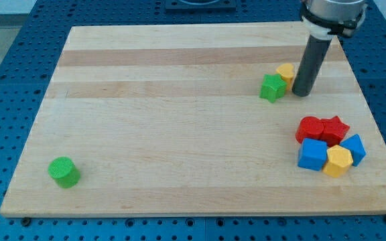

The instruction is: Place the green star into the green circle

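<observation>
The green star (pixel 271 88) lies on the wooden board (pixel 179 134) at the view's upper right. A yellow block (pixel 286 72) touches its upper right side. My tip (pixel 302 92) stands just right of both, close beside the yellow block and a short gap from the green star. The green circle (pixel 63 172), a short green cylinder, sits far away at the view's lower left corner of the board.
A cluster sits at the view's right edge: a red cylinder (pixel 309 128), a red star (pixel 334 128), a blue cube (pixel 312 154), a yellow hexagon (pixel 338 161) and a blue block (pixel 354 148). Blue pegboard surrounds the board.
</observation>
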`<state>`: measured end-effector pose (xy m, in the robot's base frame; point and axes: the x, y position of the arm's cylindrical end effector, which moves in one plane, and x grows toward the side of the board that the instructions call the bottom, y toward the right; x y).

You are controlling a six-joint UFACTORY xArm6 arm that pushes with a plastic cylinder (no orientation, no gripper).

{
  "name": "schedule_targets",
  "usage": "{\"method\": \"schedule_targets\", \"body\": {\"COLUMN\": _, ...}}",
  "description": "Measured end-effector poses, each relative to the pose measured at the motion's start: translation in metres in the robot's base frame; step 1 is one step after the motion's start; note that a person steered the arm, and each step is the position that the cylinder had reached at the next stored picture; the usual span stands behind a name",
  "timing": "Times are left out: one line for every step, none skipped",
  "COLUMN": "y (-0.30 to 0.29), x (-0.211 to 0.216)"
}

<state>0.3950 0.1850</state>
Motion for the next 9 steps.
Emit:
{"method": "schedule_targets", "body": {"y": -0.015, "x": -0.004}}
{"method": "schedule_targets", "body": {"y": -0.063, "x": 0.001}}
{"method": "schedule_targets", "body": {"y": -0.110, "x": 0.002}}
{"method": "schedule_targets", "body": {"y": -0.142, "x": 0.018}}
{"method": "schedule_targets", "body": {"y": -0.158, "x": 0.042}}
{"method": "schedule_targets", "body": {"y": -0.183, "x": 0.063}}
{"method": "schedule_targets", "body": {"y": -0.209, "x": 0.083}}
{"method": "schedule_targets", "body": {"y": -0.239, "x": 0.100}}
{"method": "schedule_targets", "body": {"y": -0.271, "x": 0.107}}
